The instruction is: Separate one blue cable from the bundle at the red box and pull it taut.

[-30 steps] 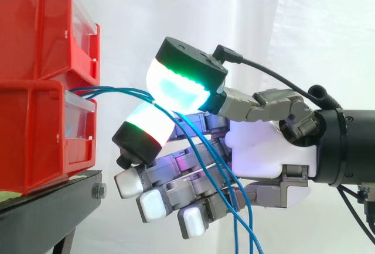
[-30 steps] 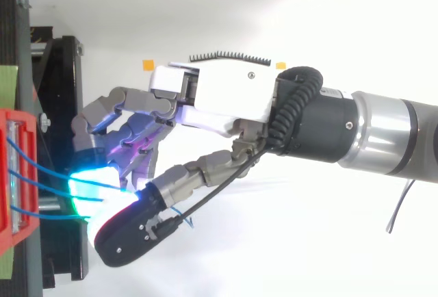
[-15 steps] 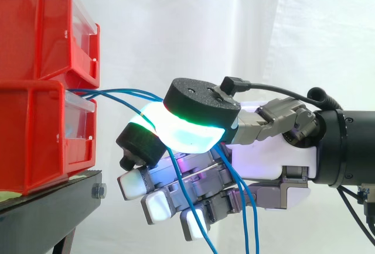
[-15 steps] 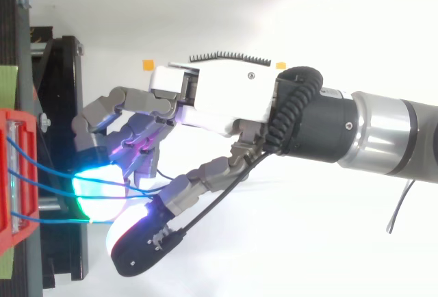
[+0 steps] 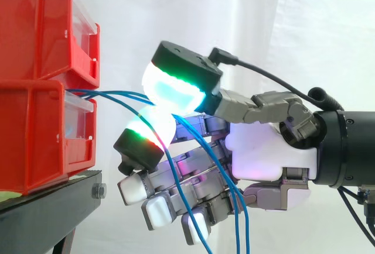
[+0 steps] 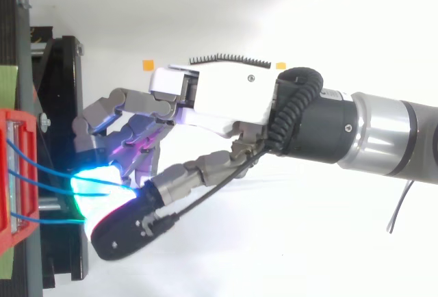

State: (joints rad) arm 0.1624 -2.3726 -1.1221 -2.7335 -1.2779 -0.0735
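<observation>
Several thin blue cables (image 5: 117,94) leave the front of the lower red box (image 5: 35,137) and run right to my hand (image 5: 269,154). There the glowing thumb pad (image 5: 173,87) and a curled finger's pad (image 5: 153,126) meet on them. I cannot tell how many cables sit in that pinch. Behind the pinch the cables hang slack, draped down across the other fingers to the bottom edge. From above, three cable strands (image 6: 48,221) span the short gap between the red box (image 6: 20,239) and the hand (image 6: 226,102).
A second red bin (image 5: 35,26) is stacked on the lower one, both on a black stand (image 5: 47,207) at the left. The arm enters from the right. A white curtain hangs behind.
Half a second ago the thumb lay flat over the finger pad. It has now risen and tilted back, its pad facing down-left onto the cables again. The arm has hardly moved.
</observation>
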